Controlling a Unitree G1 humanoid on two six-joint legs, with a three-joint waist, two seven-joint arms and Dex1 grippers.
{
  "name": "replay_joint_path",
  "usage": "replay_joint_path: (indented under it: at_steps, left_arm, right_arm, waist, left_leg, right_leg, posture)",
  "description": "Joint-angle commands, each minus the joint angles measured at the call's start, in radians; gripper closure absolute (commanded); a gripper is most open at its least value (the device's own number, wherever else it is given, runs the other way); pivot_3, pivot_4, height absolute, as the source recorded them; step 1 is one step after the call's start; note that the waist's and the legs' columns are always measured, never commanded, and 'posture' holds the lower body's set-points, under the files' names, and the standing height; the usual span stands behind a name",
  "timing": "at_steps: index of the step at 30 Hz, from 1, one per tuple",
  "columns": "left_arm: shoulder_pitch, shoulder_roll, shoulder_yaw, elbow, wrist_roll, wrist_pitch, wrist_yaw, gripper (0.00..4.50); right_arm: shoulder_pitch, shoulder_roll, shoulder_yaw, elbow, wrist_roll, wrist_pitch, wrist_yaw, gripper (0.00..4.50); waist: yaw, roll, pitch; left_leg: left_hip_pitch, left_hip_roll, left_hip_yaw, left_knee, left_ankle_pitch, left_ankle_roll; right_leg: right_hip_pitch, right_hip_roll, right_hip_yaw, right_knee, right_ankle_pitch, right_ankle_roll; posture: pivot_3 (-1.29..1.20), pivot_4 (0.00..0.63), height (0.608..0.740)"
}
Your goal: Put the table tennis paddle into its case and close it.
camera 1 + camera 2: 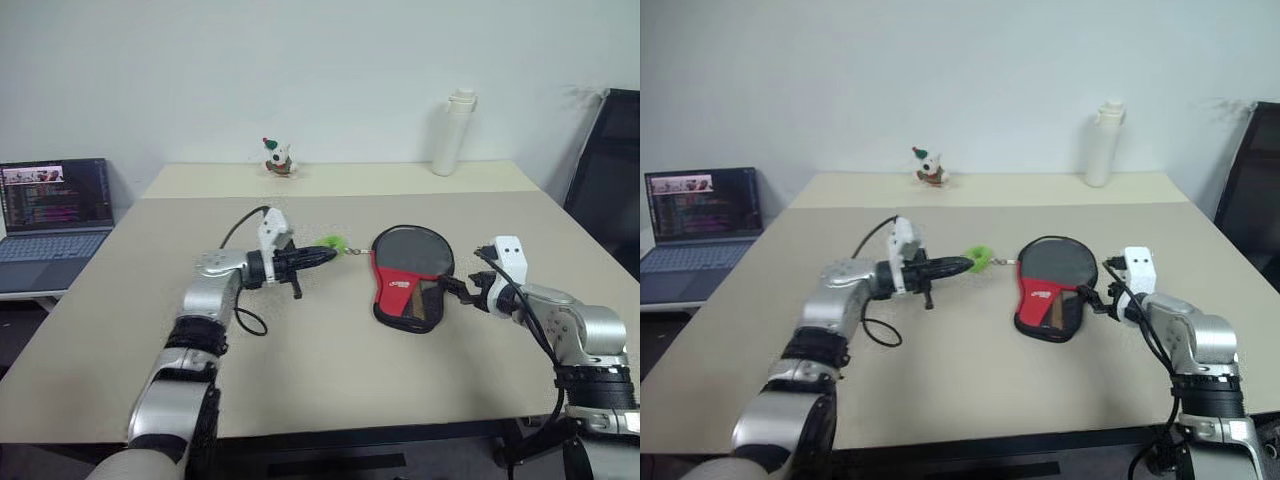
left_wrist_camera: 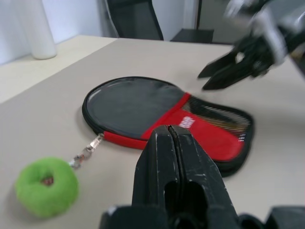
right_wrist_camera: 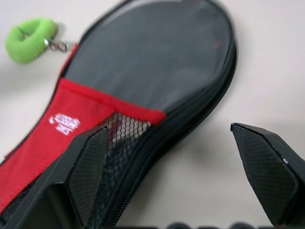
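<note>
The case (image 1: 410, 270) lies flat on the table, black round end away from me, red band with a white logo and mesh panel nearer. A green pom-pom (image 1: 335, 243) on a short chain hangs from its zip at the left side. The table tennis paddle is hidden. My left gripper (image 1: 328, 255) is shut on nothing, level, its tip just beside the pom-pom (image 2: 46, 187) and pointing at the case (image 2: 143, 105). On the right side, my right gripper (image 1: 450, 288) stands open at the mesh end; one finger is over the mesh and the other over bare table beside the case (image 3: 157, 57).
The beige table (image 1: 320, 370) has a white bottle (image 1: 453, 132) at the back right and a small figurine (image 1: 278, 158) at the back middle. An open laptop (image 1: 55, 215) sits on a lower surface to the left. A black chair (image 1: 610, 180) stands at the right.
</note>
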Motion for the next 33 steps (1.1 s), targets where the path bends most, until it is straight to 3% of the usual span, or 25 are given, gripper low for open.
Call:
replay_joint_path:
  at_steps: [1,14,18,28,29,33]
  left_arm:
    - [0.031,0.044,0.042,-0.166,-0.071,0.106,0.033,4.48]
    - [0.1,0.073,0.028,-0.293,-0.099,0.174,0.108,4.48]
    - [0.105,0.079,0.019,-0.297,-0.094,0.171,0.106,4.5]
    - [0.155,0.12,0.025,-0.321,-0.108,0.176,0.081,4.5]
    - [0.168,0.131,0.026,-0.326,-0.11,0.178,0.074,4.5]
    - [0.225,0.169,0.026,-0.36,-0.127,0.19,0.046,4.5]
  right_arm:
    - [-0.03,0.012,0.019,0.064,-0.022,-0.053,0.029,0.0]
    - [-0.067,0.096,0.093,0.214,-0.095,-0.113,0.079,0.0]
    - [-0.066,0.111,0.099,0.22,-0.094,-0.103,0.086,0.92]
    - [-0.107,0.183,0.076,0.203,-0.064,-0.041,0.088,4.26]
    - [-0.118,0.196,0.075,0.206,-0.06,-0.034,0.092,4.48]
    - [-0.15,0.236,0.081,0.209,-0.046,-0.009,0.117,4.48]
  waist:
    - [0.0,0.0,0.0]
    - [-0.015,-0.001,-0.001]
    - [-0.018,-0.001,-0.001]
    - [-0.026,-0.001,-0.001]
    - [-0.026,-0.001,-0.001]
    - [-0.035,-0.001,-0.001]
  left_leg:
    - [0.0,0.0,0.0,0.0,0.0,0.0]
    - [0.002,0.0,0.0,0.006,0.0,0.0]
    - [0.002,0.0,0.0,0.008,0.0,0.0]
    - [0.002,0.001,0.0,0.009,0.0,0.0]
    - [0.002,0.001,0.0,0.009,0.0,0.0]
    - [0.002,0.002,0.0,0.01,0.0,0.0]
  right_leg:
    - [0.0,0.0,0.0,0.0,0.0,0.0]
    - [0.003,0.002,0.0,0.003,0.001,-0.001]
    - [0.003,0.003,0.0,0.003,0.001,-0.002]
    - [0.004,0.003,0.001,0.004,0.002,-0.002]
    - [0.003,0.003,0.001,0.004,0.002,-0.002]
    - [0.003,0.005,0.001,0.004,0.002,-0.003]
  posture:
    - [0.0,0.15,0.74]
    - [0.0,0.15,0.74]
    - [0.0,0.15,0.74]
    - [0.0,0.15,0.74]
    - [0.0,0.15,0.74]
    - [0.0,0.15,0.74]
